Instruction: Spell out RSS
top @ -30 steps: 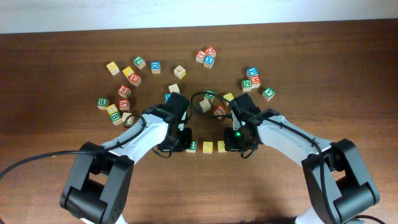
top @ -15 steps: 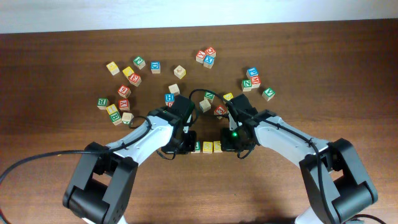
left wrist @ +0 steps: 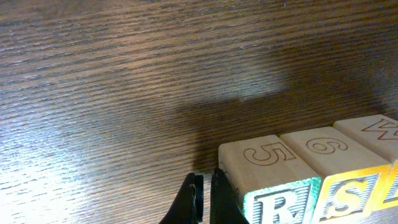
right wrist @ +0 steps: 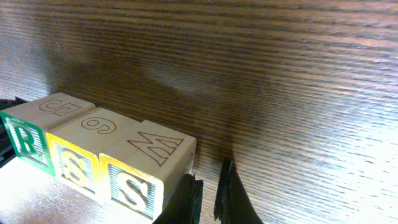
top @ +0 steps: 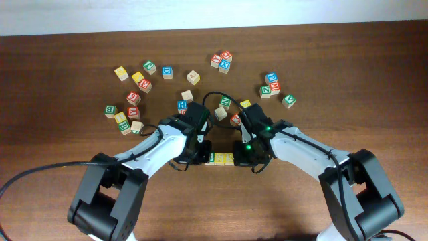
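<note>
Three letter cubes stand touching in a row on the wooden table. In the overhead view they are the green-and-white R cube (top: 212,158), a yellow S cube (top: 221,158) and a second yellow S cube (top: 229,158). My left gripper (top: 202,151) is shut and empty, its finger against the left side of the R cube (left wrist: 273,190). My right gripper (top: 241,152) is shut and empty, against the right side of the last S cube (right wrist: 143,171). The right wrist view shows R (right wrist: 28,127), S (right wrist: 78,149), S in order. The left wrist view shows my fingers (left wrist: 203,199) beside the R.
Many other letter cubes lie scattered behind the arms: a group at the back left (top: 134,97), two red cubes and a blue one at the back centre (top: 221,61), green and red cubes at the back right (top: 273,86), and a few just behind the grippers (top: 224,104).
Both grippers moved inward toward each other. The three cubes, spaced apart a second ago, now sit pressed together in one tight row.
</note>
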Controlling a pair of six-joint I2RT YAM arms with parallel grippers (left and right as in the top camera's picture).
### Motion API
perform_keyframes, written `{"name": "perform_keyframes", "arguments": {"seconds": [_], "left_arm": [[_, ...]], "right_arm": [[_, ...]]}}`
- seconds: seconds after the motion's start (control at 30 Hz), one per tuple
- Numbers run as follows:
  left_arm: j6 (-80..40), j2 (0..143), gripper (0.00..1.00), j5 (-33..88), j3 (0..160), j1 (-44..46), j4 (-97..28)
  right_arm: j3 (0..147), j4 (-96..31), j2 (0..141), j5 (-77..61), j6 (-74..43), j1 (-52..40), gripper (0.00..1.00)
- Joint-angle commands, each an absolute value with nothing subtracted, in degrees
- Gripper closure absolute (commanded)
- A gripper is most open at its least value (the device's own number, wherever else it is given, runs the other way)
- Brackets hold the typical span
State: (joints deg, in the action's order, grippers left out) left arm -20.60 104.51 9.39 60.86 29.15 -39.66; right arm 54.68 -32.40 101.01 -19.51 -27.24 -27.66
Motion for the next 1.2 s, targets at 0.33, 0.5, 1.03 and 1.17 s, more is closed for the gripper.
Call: {"name": "perform_keyframes", "arguments": {"seconds": [0.33, 0.5, 1.03, 1.17], "left_arm": [[-19.66, 105.27, 1.00, 13.72, 60.34, 29.39, -39.55], [-19.66, 105.27, 1.00, 13.76, 60.36, 29.36, -39.53], [-19.68, 105.27, 1.00, 12.03, 60.34, 29.36, -39.51], [-19.68, 105.27, 1.00, 12.05, 60.34, 29.36, -39.51]], "right_arm": [[54.15, -29.50, 101.75, -19.68, -27.46, -28.49, 0.96], [54.15, -30.15, 101.75, -19.68, -27.46, -28.49, 0.96], [54.15, -32.56, 101.75, -18.79, -29.02, -28.49, 0.96], [54.15, -32.51, 101.75, -18.39, -28.99, -28.49, 0.96]]}}
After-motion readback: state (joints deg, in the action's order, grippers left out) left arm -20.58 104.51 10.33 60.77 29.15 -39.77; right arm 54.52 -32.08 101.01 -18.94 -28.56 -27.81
